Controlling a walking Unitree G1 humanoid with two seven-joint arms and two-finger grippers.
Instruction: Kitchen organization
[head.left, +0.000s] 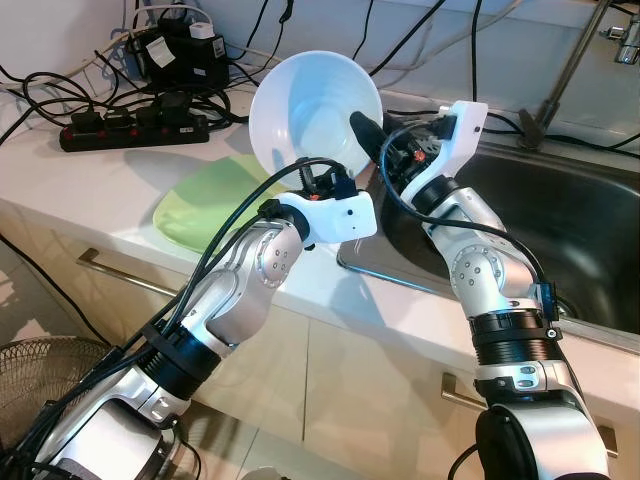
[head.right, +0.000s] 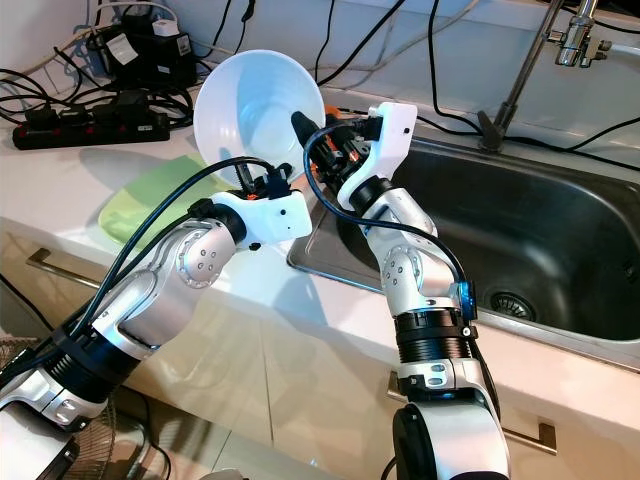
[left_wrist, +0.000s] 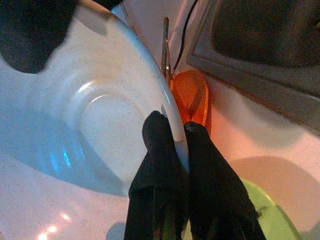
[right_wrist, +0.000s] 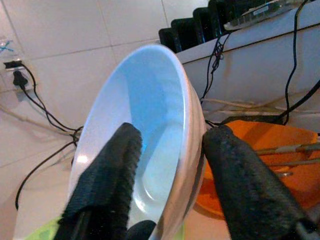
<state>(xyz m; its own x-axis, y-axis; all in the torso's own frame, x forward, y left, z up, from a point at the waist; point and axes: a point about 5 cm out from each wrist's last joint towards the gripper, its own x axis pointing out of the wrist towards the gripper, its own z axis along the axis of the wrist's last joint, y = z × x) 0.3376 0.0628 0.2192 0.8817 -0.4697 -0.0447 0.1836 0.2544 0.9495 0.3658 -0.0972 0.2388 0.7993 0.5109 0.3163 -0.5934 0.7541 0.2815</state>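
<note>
Both arms are up at the white bowl (head.left: 315, 110), and it's in the air, tipped on edge above the counter (head.left: 90, 190), its open face turned toward the robot. In the head views the bowl sits at about 12 o'clock from the left wrist, over the counter, left of the far-left corner of the steel sink (head.left: 560, 220).

The left gripper (left_wrist: 172, 137) has it: the left wrist view shows the two black fingers (left_wrist: 155, 150) pinched tight on the rim, one inside the bowl, one outside, no gap at all. That's a firm clamp on the bowl's lower edge.

The right gripper (right_wrist: 170, 150) comes in from 3 o'clock. Its fingers (right_wrist: 107, 170) straddle the rim, one finger inside the bowl, the other outside behind the wall, spread apart with daylight either side of the rim. So it's open around the edge, not squeezing.

Behind the bowl, an orange dish (right_wrist: 260, 145) lies on the counter with thin chopsticks (right_wrist: 285, 150) across it, just beside the sink's edge. At 9 o'clock from the left wrist, a green plate (head.left: 205, 200) lies flat on the counter. Further back, at 10 o'clock, a black power strip (head.left: 130, 130) and a tangle of black cables (head.left: 50, 90) sit against the wall. The tap (head.right: 575, 30) rises at the far right over the sink.
</note>
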